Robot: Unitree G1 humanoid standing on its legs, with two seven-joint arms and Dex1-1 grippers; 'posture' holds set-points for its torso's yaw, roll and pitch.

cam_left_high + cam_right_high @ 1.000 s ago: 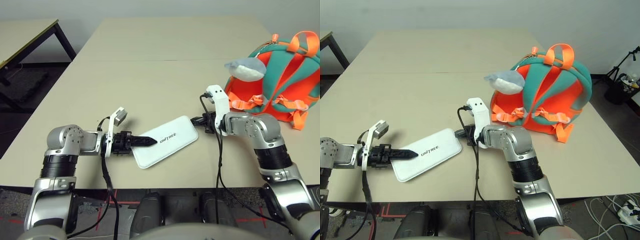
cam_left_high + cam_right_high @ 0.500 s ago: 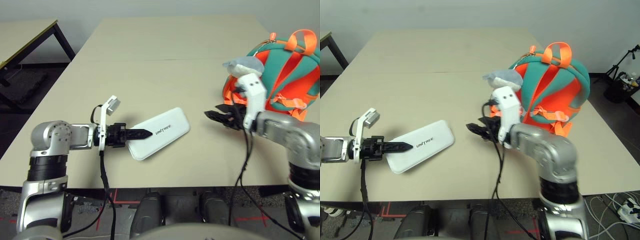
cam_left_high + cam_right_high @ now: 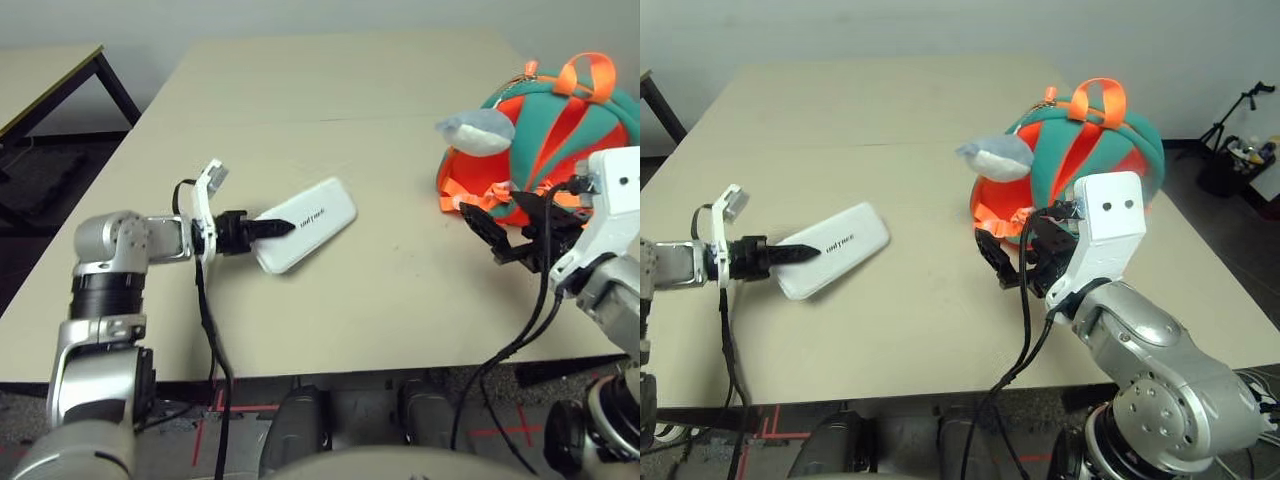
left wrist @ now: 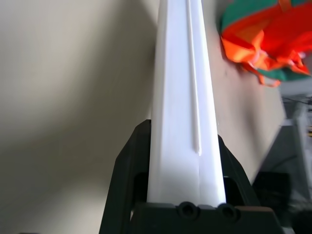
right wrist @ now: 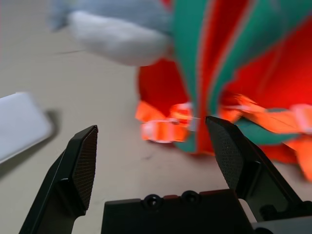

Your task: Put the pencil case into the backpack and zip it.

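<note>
I see the flat white rectangular pencil case (image 3: pixel 305 224) on the left half of the beige table (image 3: pixel 330 120), its long axis running diagonally — the near end toward my left arm, the far end angled away and toward the backpack. My left gripper (image 3: pixel 268 229) has its black fingers clamped on that near end, one across the top face. The rounded teal and orange fabric backpack (image 3: pixel 1085 150) sits upright at the table's right side, well apart from the case, straps facing me, its grey plush charm (image 3: pixel 996 157) hanging at its left. My right gripper (image 3: pixel 1015 255) hovers just before the backpack — fingers spread wide, holding nothing.
</note>
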